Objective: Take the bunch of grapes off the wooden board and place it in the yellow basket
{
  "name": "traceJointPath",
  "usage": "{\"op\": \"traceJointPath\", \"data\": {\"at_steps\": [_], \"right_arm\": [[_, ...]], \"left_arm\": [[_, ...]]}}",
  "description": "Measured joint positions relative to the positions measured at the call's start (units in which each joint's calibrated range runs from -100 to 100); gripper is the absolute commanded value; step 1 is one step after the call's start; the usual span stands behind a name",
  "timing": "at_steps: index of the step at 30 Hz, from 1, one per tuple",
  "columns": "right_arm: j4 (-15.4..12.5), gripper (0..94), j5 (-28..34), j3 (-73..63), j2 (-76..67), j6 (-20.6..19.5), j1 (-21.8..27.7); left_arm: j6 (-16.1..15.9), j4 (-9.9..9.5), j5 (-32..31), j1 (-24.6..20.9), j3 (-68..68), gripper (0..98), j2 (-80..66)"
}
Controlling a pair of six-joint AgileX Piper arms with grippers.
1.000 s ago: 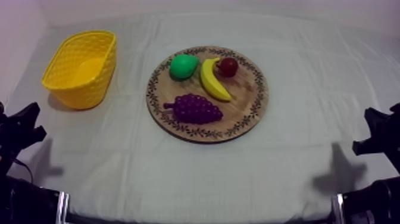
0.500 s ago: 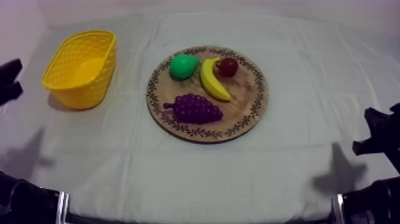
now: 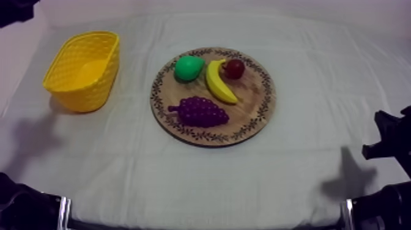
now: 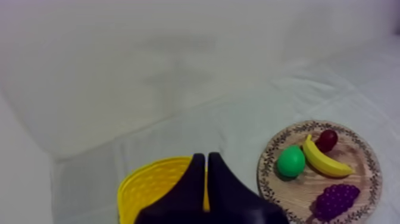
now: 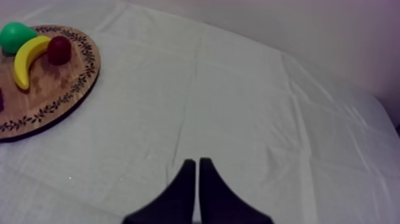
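Note:
The purple bunch of grapes (image 3: 200, 112) lies on the near part of the round wooden board (image 3: 254, 101), apart from both grippers. The yellow basket (image 3: 82, 64) stands at the far left with nothing in it. My left arm (image 3: 15, 9) is raised at the far left corner beyond the basket. In the left wrist view my left gripper (image 4: 206, 158) is shut on nothing, over the basket (image 4: 146, 187), with the grapes (image 4: 335, 199) farther off on the board (image 4: 363, 164). My right gripper (image 5: 196, 162) is shut on nothing above bare cloth; it rests low at the right edge (image 3: 391, 137).
On the board's far half lie a green pear (image 3: 188, 67), a banana (image 3: 218, 81) and a small red fruit (image 3: 234, 68). Bare cloth lies between basket and board and all along the table's front.
My left arm has risen from the lower left edge up past the basket to the far left corner. The right arm and the fruit have not moved.

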Motion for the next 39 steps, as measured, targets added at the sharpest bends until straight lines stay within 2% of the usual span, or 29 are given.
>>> {"op": "traceJointPath", "data": {"at_steps": [11, 21, 29, 35, 39], "right_arm": [[0.0, 0.3, 0.0, 0.0, 0.0, 0.0, 0.0], [0.0, 0.3, 0.1, 0.0, 0.0, 0.0, 0.0], [0.0, 0.3, 0.0, 0.0, 0.0, 0.0, 0.0], [0.0, 0.3, 0.0, 0.0, 0.0, 0.0, 0.0], [0.0, 0.3, 0.0, 0.0, 0.0, 0.0, 0.0]], "left_arm": [[-4.5, -0.50, 6.0, 7.9, -16.2, 0.0, 18.0], [-6.5, -0.12, 11.0, 13.7, -24.2, 0.0, 35.0], [-7.3, 0.26, 11.2, 15.9, -25.4, 0.0, 44.5], [-7.8, 0.38, 11.6, 16.6, -24.1, 0.0, 45.8], [-9.1, 0.43, 13.2, 17.0, -23.9, 0.0, 45.7]]}}
